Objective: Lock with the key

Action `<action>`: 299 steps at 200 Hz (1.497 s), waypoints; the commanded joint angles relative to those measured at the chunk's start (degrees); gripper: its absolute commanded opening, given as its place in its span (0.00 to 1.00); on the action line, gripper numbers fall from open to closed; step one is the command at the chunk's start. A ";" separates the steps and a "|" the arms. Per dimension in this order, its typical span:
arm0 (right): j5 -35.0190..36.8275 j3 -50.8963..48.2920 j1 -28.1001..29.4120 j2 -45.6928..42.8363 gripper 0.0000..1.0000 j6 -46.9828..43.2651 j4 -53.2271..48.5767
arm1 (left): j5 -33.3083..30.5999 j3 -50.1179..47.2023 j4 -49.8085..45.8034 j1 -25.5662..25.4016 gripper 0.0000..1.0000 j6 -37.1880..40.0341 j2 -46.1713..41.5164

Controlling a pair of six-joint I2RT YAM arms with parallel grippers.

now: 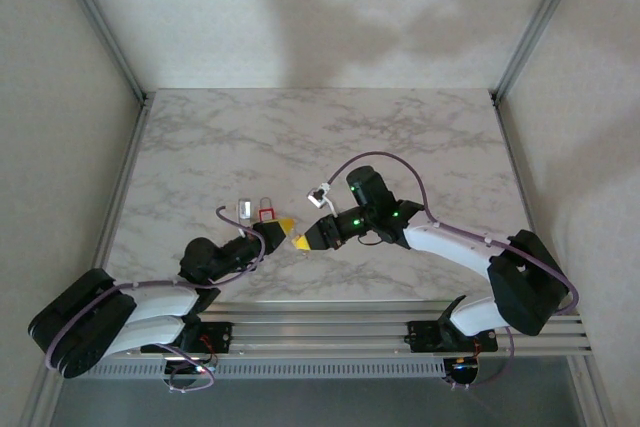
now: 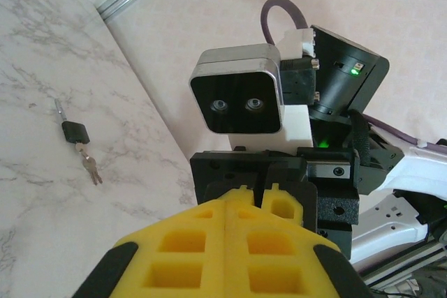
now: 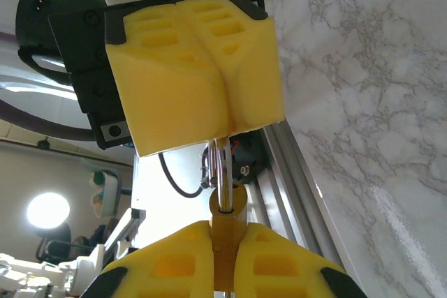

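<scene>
Small item: a red item point(image 1: 266, 212) lies on the marble table point(image 1: 420, 137), just far of the left gripper; too small to identify.
Left gripper point(image 1: 279, 229): yellow pads pressed together, with the top of a metal loop point(image 3: 221, 169) running into their seam.
Ochre piece point(image 3: 223, 239): between the two tips, the metal loop threaded through its eye; lock or key, cannot tell.
Right gripper point(image 1: 301, 240): tip to tip with the left gripper, pads nipped onto the ochre piece.
Key point(image 2: 75, 131): black-headed, ringed to a second key, flat on the table, well apart from both grippers.
</scene>
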 commanded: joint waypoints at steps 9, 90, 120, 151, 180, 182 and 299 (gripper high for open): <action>-2.57 -0.14 -1.42 -1.54 0.00 2.78 4.97 | 0.68 -0.41 4.54 -1.39 0.00 1.12 2.93; -4.23 -1.06 -2.13 -2.36 0.00 5.84 9.70 | 2.47 0.88 8.84 -3.75 0.00 0.97 8.62; -5.11 -1.26 -3.66 -1.92 0.00 6.23 10.38 | 2.74 1.03 9.81 -4.12 0.00 1.09 10.18; -5.50 -1.36 -3.75 -1.81 0.00 6.52 10.77 | 3.35 1.49 10.20 -4.06 0.00 1.11 10.42; -5.75 -1.60 -4.10 -1.70 0.00 7.39 11.78 | 3.57 1.41 9.89 -4.14 0.00 1.54 10.06; -5.84 -1.69 -4.06 -1.69 0.00 7.51 11.98 | 3.60 1.38 9.85 -4.14 0.00 1.55 10.05; -5.05 -1.73 -6.01 0.09 0.00 13.11 17.39 | 4.73 1.45 14.73 -7.29 0.00 2.25 11.97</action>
